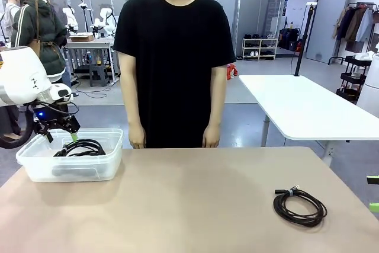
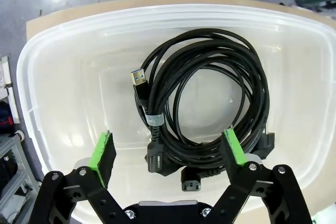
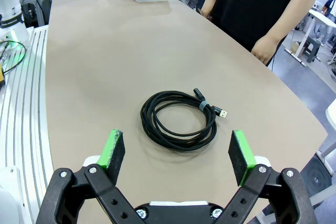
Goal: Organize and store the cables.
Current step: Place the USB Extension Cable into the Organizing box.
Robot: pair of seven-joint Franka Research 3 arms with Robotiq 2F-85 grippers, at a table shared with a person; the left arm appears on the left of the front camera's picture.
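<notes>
At the far left of the beige tabletop [image 1: 189,205] stands a clear, rounded plastic storage bin [image 1: 71,170], and in it lie thin black coiled cables [image 2: 252,77], one ending in a flat metal USB plug and others in chunky black plugs. The left gripper [image 2: 168,142] hangs just above the bin's contents with its jaws spread wide and nothing between the green pads. One cable is not yet stored: a black cord wound into a round loop [image 3: 150,121], bound by a small tie, lies on the near right of the table. The right gripper [image 3: 176,142] is poised to the right of it, jaws fully apart and empty. The step in hand looks like fetching this last coil. The next move would call for lowering the right gripper and pinching the bundled strands.
</notes>
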